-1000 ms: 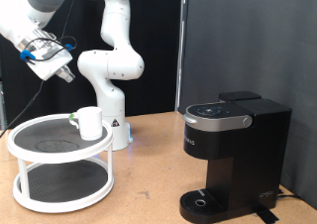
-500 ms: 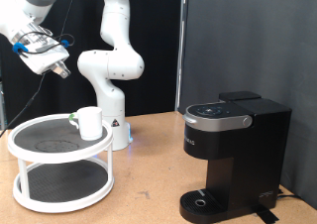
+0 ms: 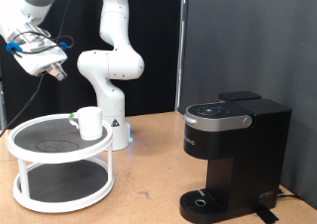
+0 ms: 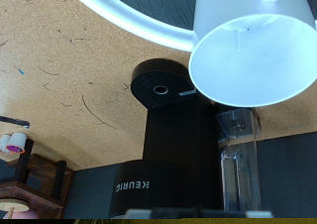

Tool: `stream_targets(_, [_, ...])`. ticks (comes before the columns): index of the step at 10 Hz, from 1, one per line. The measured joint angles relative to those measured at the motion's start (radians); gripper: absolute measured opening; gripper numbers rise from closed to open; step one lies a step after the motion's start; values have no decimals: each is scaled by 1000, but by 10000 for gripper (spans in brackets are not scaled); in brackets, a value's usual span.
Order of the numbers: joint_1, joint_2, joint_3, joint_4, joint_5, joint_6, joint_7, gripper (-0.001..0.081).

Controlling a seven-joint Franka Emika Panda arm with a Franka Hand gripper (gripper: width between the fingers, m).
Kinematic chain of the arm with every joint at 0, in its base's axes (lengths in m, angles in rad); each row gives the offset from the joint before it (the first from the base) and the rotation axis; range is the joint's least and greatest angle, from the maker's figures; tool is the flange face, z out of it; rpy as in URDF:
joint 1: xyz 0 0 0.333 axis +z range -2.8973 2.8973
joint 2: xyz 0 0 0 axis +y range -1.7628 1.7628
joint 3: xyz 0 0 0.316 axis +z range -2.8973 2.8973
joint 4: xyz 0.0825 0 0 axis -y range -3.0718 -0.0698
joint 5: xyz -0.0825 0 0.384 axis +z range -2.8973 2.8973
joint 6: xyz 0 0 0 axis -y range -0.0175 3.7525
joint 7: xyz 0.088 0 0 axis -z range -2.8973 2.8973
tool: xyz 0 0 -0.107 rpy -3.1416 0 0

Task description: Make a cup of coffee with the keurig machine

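The pincer (image 3: 59,73) hangs high at the exterior view's left, well above the two-tier round rack (image 3: 25,145); it is clenched, and nothing shows between its fingers. The cup (image 3: 90,122) stands upright on the rack's upper tier. The keurig machine (image 3: 230,155) stands on the table (image 3: 149,174) well apart, lid down, drip tray bare. A descent slightly off could knock the cup from the tier's edge.

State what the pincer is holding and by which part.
Nothing shows between its fingers: the pincer hangs high above the tiered stand, apart from the cup.
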Motion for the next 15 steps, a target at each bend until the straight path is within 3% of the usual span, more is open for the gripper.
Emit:
stream_targets(4, [6, 47, 4, -17, -10, 43, -36, 18])
stream_targets(5, [8, 57, 5, -27, -10, 56, -44, 200])
stream_targets(6, [8, 65, 6, -40, -10, 71, -49, 200])
stream_targets(7, [9, 73, 8, -56, -10, 85, -62, 353])
stream_targets(8, [9, 76, 8, -75, -9, 105, -77, 353])
stream_targets(10, [9, 77, 8, -118, -3, 145, -101, 693])
stream_targets(11, [9, 77, 8, -140, 2, 165, -116, 693])
stream_targets(12, [9, 77, 8, -161, 4, 182, -129, 782])
stream_targets(15, [7, 77, 8, -210, 5, 202, -159, 804])
